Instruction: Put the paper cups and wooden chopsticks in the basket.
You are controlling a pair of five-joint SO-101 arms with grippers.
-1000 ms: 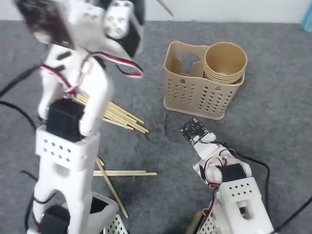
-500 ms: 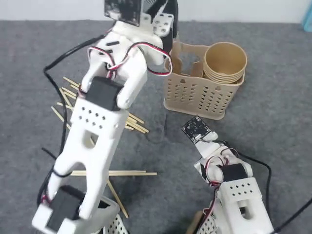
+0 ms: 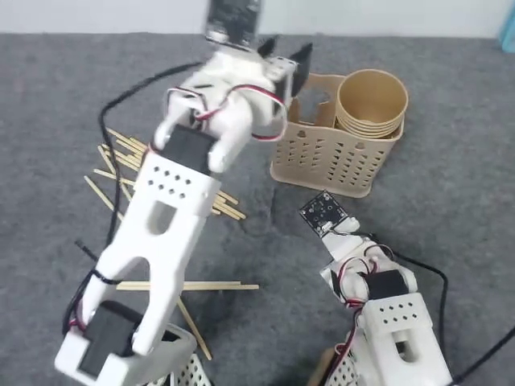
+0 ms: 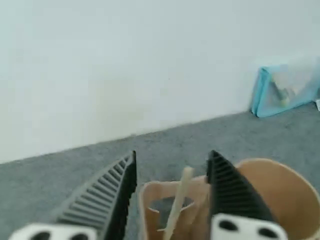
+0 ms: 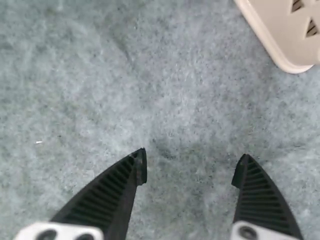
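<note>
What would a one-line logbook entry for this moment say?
left hand open over basket | right hand open above carpet | cups in basket | chopsticks loose on carpet

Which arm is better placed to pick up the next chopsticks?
Left, probably. The loose chopsticks lie on its side, beside that arm, and the left gripper is open over the basket. The right gripper, also open, hangs over bare carpet near the basket.
</note>
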